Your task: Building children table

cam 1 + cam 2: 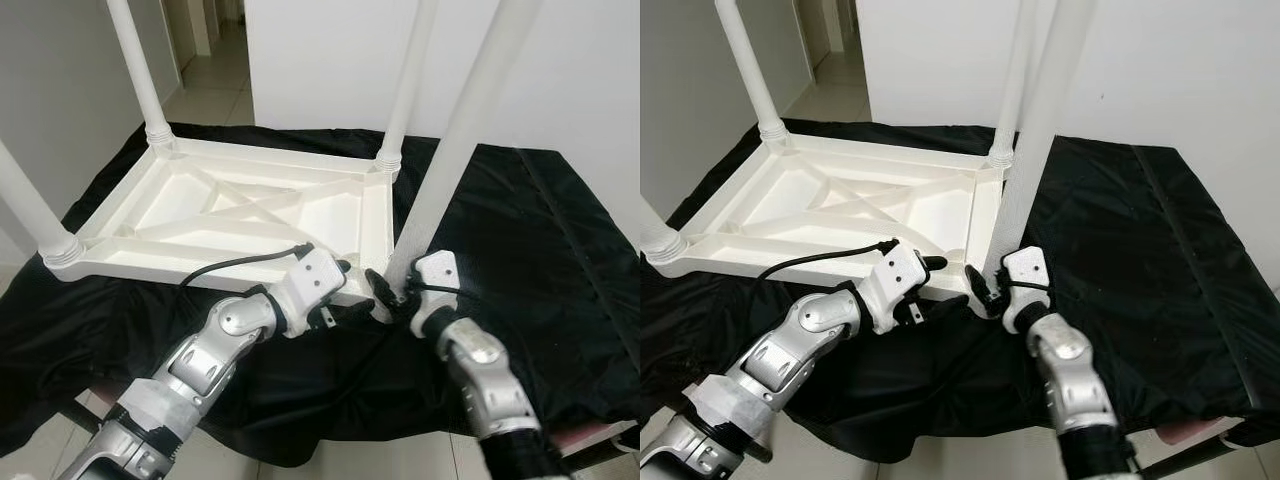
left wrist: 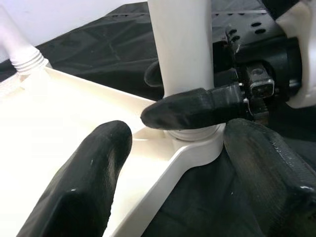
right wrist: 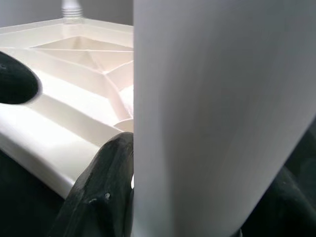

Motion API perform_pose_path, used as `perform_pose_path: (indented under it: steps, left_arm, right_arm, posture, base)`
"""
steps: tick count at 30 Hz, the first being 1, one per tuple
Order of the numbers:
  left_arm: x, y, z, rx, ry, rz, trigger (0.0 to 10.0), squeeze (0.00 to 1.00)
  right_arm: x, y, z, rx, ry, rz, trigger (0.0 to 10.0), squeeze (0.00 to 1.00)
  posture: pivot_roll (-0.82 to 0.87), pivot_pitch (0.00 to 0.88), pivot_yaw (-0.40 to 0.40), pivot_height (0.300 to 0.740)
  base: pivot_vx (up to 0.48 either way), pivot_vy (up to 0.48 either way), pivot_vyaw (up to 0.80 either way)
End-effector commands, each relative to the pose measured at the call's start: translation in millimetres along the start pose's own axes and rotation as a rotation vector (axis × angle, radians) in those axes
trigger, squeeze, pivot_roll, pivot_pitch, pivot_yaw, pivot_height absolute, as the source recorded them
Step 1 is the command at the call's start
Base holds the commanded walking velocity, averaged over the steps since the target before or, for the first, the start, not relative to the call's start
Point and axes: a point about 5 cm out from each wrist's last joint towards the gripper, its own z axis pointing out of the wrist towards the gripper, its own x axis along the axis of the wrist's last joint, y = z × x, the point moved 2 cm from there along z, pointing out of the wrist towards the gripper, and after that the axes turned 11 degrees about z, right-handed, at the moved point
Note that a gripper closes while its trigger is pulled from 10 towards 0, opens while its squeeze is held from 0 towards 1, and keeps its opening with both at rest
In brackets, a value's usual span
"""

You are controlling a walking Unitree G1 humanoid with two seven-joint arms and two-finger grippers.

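A white plastic children's table lies upside down on a black cloth. Three legs stand in its corners: far left, far right and near left. The fourth leg stands upright in the near right corner socket. My right gripper is shut on this leg's base, one finger across the front of it; the leg sits between its fingers. My left gripper is open and straddles the table rim beside that corner, one finger inside the frame, the other outside over the cloth.
The black cloth covers a low surface, and its front edge hangs just below my arms. Tiled floor and a doorway lie beyond at the far left. A white wall stands behind the table.
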Motion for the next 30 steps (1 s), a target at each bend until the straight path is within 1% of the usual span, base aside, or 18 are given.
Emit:
perform_pose_path:
  steps: [1, 2, 3, 4, 7, 9, 11, 12, 13, 15, 18, 24, 25, 26, 27, 29, 30]
  left_arm:
    - [-1, 2.3, -1.1, -0.070, 0.008, -0.006, 10.0, 0.00]
    - [-1, 0.9, -2.9, -0.066, 0.009, -0.002, 10.0, 0.00]
    - [-3, -2.7, -6.9, -0.065, 0.015, 0.009, 10.0, 0.00]
    - [-3, -2.7, -6.9, -0.065, 0.015, 0.009, 10.0, 0.00]
    - [-9, -9.7, -12.8, -0.056, 0.004, 0.024, 10.0, 0.00]
    - [-13, -13.2, -15.2, -0.048, -0.003, 0.023, 10.0, 0.00]
    - [-13, -13.6, -15.4, -0.047, -0.004, 0.022, 10.0, 0.00]
    - [-16, -17.4, -16.7, -0.018, -0.011, 0.002, 10.0, 0.00]
    - [-16, -17.4, -16.7, -0.018, -0.011, 0.002, 10.0, 0.00]
    - [-22, -21.4, -18.7, 0.031, -0.026, -0.028, 10.0, 0.00]
    - [-24, -20.5, -18.7, 0.037, -0.029, -0.033, 10.0, 0.00]
    - [-22, -12.9, -16.1, 0.031, -0.016, -0.041, 10.0, 0.00]
    - [-21, -10.8, -15.3, 0.029, -0.010, -0.053, 10.0, 0.00]
    - [-20, -9.0, -14.8, 0.025, -0.007, -0.056, 10.0, 0.00]
    - [-20, -9.0, -14.8, 0.025, -0.007, -0.056, 10.0, 0.00]
    - [-20, -0.6, -14.4, -0.005, 0.008, -0.104, 10.0, 0.00]
    - [-21, 7.7, -14.9, -0.035, 0.008, -0.114, 10.0, 0.00]
  right_arm:
    - [-9, 4.4, -3.1, -0.060, -0.033, 0.051, 10.0, 0.00]
    - [-9, 6.2, -2.4, -0.135, -0.012, 0.070, 10.0, 0.00]
    - [-6, 11.8, -2.7, -0.265, 0.031, 0.092, 10.0, 0.00]
    - [-6, 11.8, -2.7, -0.265, 0.031, 0.092, 10.0, 0.00]
    - [-4, 21.2, -5.6, -0.405, 0.071, 0.113, 10.0, 0.00]
    - [-3, 24.5, -8.1, -0.476, 0.093, 0.130, 10.0, 0.00]
    - [-3, 24.7, -8.8, -0.490, 0.096, 0.133, 10.0, 0.00]
    - [-2, 25.2, -10.0, -0.531, 0.106, 0.139, 10.0, 0.00]
    - [-2, 25.2, -10.0, -0.531, 0.106, 0.139, 10.0, 0.00]
    - [-5, 22.1, -8.8, -0.567, 0.098, 0.158, 10.0, 0.00]
    - [-6, 19.8, -7.6, -0.567, 0.095, 0.160, 10.0, 0.00]
    - [-5, 16.0, -5.6, -0.547, 0.096, 0.151, 10.0, 0.00]
    - [-4, 14.6, -4.6, -0.526, 0.105, 0.158, 10.0, 0.91]
    - [-3, 13.2, -3.3, -0.502, 0.109, 0.165, 10.0, 1.00]
    - [-3, 13.2, -3.3, -0.502, 0.109, 0.165, 10.0, 1.00]
    - [4, 14.0, -0.8, -0.457, 0.140, 0.158, 10.0, 1.00]
    - [6, 13.7, 0.7, -0.414, 0.139, 0.153, 10.0, 0.51]
  posture:
    - [-0.07, 0.000, 0.046, 0.740]
    - [-0.07, 0.000, 0.046, 0.740]
    - [-0.07, 0.000, 0.038, 0.740]
    - [-0.07, 0.000, 0.038, 0.740]
    - [-0.07, 0.000, 0.029, 0.740]
    - [-0.07, 0.000, 0.029, 0.740]
    - [-0.07, 0.000, 0.029, 0.740]
    - [-0.07, 0.000, 0.031, 0.740]
    - [-0.07, 0.000, 0.031, 0.740]
    - [-0.07, 0.000, 0.031, 0.740]
    - [-0.07, 0.000, 0.026, 0.740]
    - [-0.05, 0.000, 0.003, 0.740]
    - [-0.04, 0.000, -0.003, 0.740]
    - [-0.04, 0.000, -0.003, 0.740]
    - [-0.04, 0.000, -0.003, 0.740]
    - [-0.03, 0.000, -0.006, 0.740]
    - [-0.03, 0.000, -0.003, 0.740]
  base:
    - [0.000, 0.000, 0.00]
    - [0.000, 0.000, 0.00]
    - [0.000, 0.000, 0.00]
    - [0.000, 0.000, 0.00]
    - [0.000, 0.000, 0.00]
    - [0.000, 0.000, 0.00]
    - [0.000, 0.000, 0.00]
    - [0.000, 0.000, 0.00]
    - [0.000, 0.000, 0.00]
    - [0.000, 0.000, 0.00]
    - [0.000, 0.000, 0.00]
    - [0.000, 0.000, 0.00]
    - [0.000, 0.000, 0.00]
    - [0.000, 0.000, 0.00]
    - [0.000, 0.000, 0.00]
    - [0.000, 0.000, 0.00]
    - [0.000, 0.000, 0.00]
